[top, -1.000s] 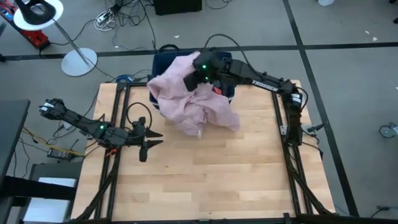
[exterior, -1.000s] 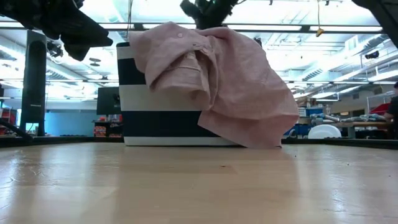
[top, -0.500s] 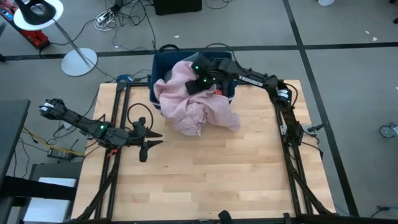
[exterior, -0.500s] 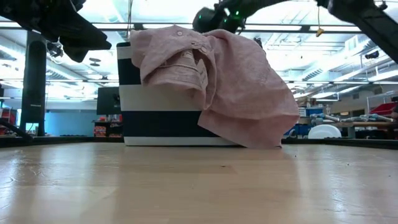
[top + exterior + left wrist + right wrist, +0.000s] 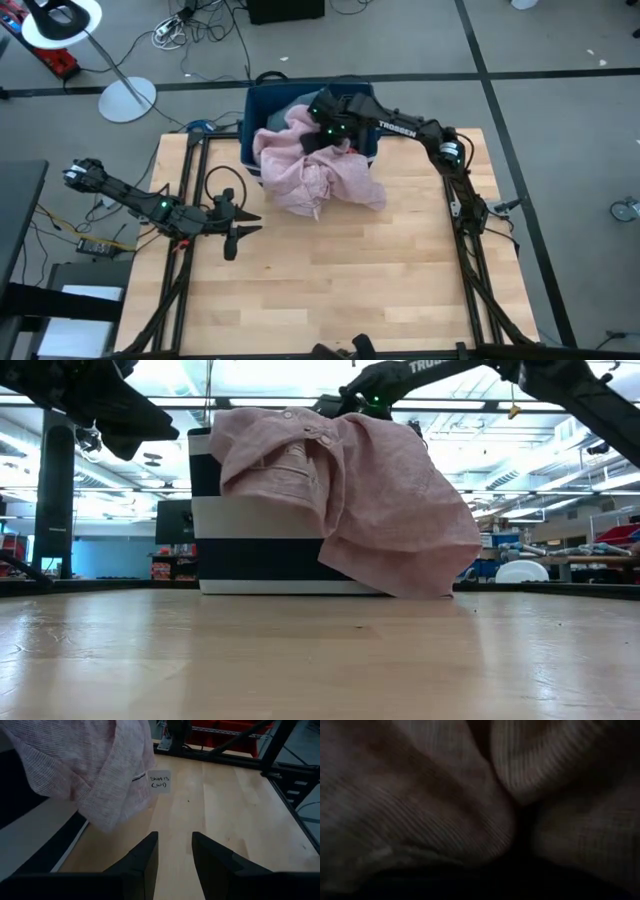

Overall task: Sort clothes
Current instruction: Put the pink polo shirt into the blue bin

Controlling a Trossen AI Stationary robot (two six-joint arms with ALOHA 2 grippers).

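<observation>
Large pink shirt (image 5: 315, 170), soft crumpled weave, draped over the striped bin (image 5: 250, 530) rim, spilling onto the wooden table (image 5: 340, 270). Right gripper (image 5: 322, 132) buried in fabric above the bin; fingers hidden, grip impossible to tell. Left gripper (image 5: 172, 857) parked aside, fingers apart. Depositing step; next, probably letting go and tucking the overhang inside.
</observation>
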